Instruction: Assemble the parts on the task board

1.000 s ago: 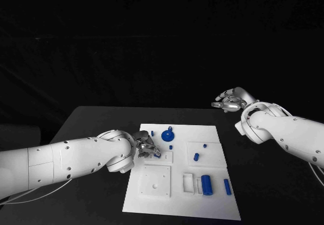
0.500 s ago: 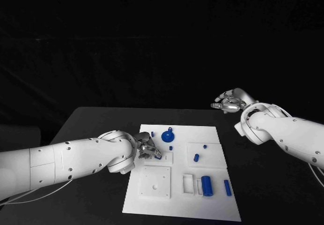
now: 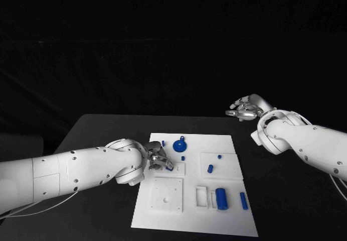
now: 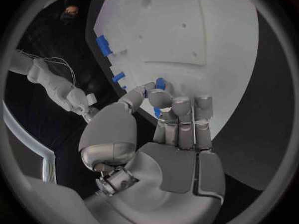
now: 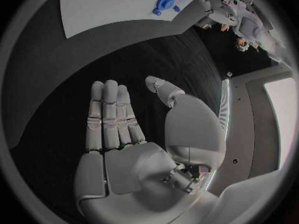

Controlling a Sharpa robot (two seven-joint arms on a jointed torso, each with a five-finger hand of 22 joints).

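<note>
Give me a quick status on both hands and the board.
Left hand pinches a small blue part at the task board edge. Right hand open, off the board. Nothing in the way.

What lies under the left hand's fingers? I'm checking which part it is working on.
A small blue part pinched by the left hand over the task board. Its shape stays hidden by the fingers.

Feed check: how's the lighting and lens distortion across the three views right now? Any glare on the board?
Head view: dark backdrop and black table, the task board bright but readable, blue parts distinct. Left wrist view: fisheye bends the board's edges; the board is dull grey near the left hand, which pinches a blue part. Right wrist view: same bending, dim; the right hand is evenly lit.
</note>
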